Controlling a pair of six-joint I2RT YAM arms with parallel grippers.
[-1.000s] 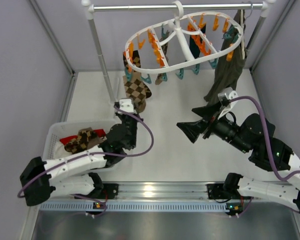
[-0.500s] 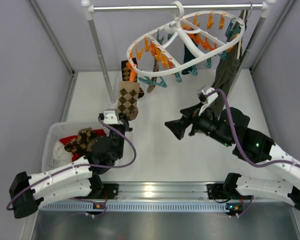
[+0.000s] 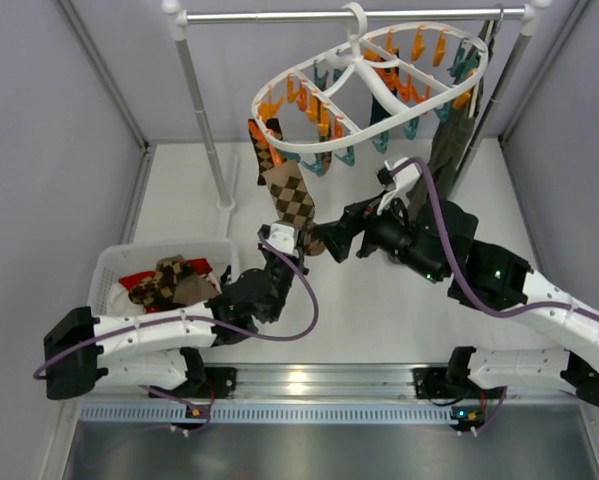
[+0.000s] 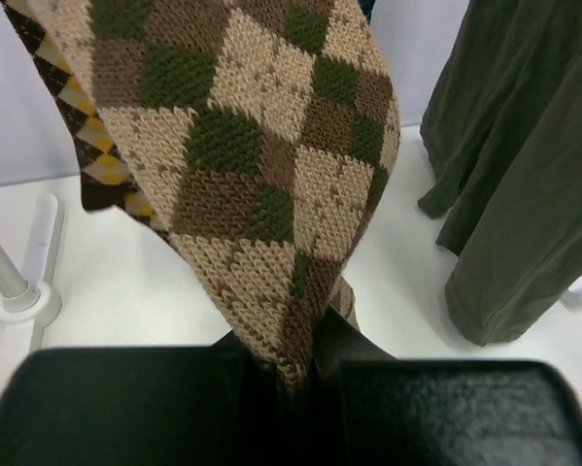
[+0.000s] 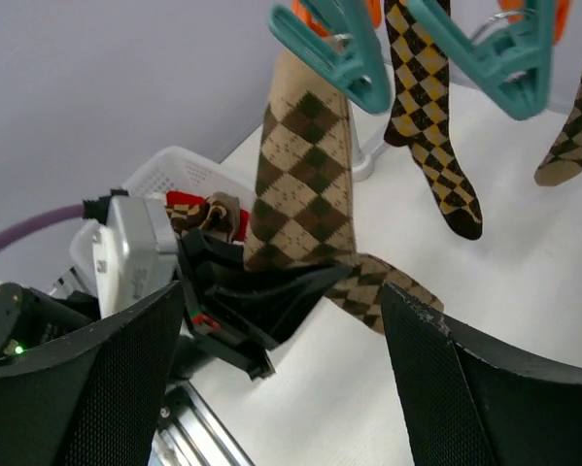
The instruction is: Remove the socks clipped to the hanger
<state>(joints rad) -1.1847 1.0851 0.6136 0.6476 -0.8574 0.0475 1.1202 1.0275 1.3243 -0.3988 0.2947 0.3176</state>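
The white oval hanger (image 3: 364, 75) hangs from the rail with orange and teal clips. A tan-and-brown argyle sock (image 3: 291, 196) hangs from an orange clip (image 5: 334, 49), pulled down at a slant. My left gripper (image 3: 299, 245) is shut on this sock's (image 4: 242, 165) lower part, with the knit pinched between the jaws (image 4: 295, 374). My right gripper (image 3: 324, 240) stands open just right of it, its fingers (image 5: 86, 388) wide apart and nothing between them. A dark brown-and-yellow argyle sock (image 5: 431, 126) hangs beside it, and another sock (image 5: 577, 126) is clipped further right.
A white basket (image 3: 109, 270) at the left holds argyle socks (image 3: 169, 280) on something red. An olive-green garment (image 3: 454, 150) hangs at the right of the rail, close behind my right arm. The rack's left pole (image 3: 204, 120) stands on the table behind the basket.
My left gripper has swung right, away from the basket, still holding the sock. My right gripper has moved left, close to it, and its jaws have narrowed a little. The hanger has swung and tilted.
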